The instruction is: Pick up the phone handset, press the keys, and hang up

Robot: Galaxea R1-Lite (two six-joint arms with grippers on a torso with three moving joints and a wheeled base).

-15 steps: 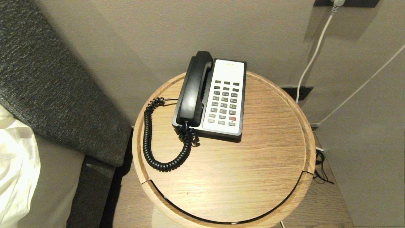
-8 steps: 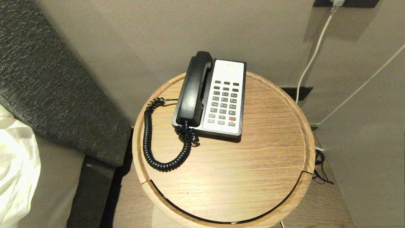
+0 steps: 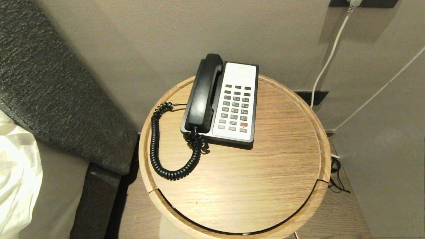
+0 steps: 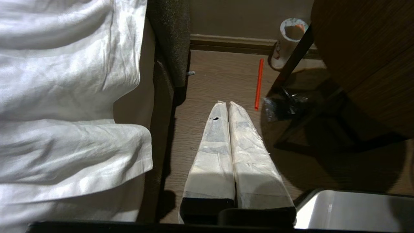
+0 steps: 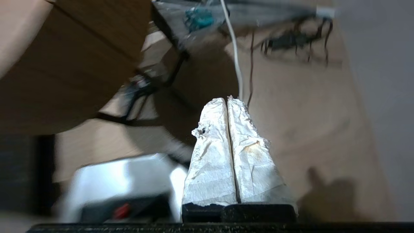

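Note:
The glossy black phone handset [image 3: 203, 94] rests in its cradle on the left side of the black-and-white phone base [image 3: 235, 99]. Grey keys [image 3: 235, 106] fill the base's white face. The black coiled cord [image 3: 159, 146] loops over the round wooden table [image 3: 265, 179] to the handset's near end. Neither arm shows in the head view. My left gripper [image 4: 226, 104] is shut, empty, low down over the floor beside the bed. My right gripper [image 5: 226, 100] is also shut and empty, below the table top near the wall.
A dark upholstered bed frame [image 3: 56, 93] with white bedding [image 3: 16, 172] stands left of the table. White cables [image 3: 327, 63] run down the wall at right, with black wires [image 3: 337, 176] on the floor. An orange stick [image 4: 258, 84] lies on the floor under the table.

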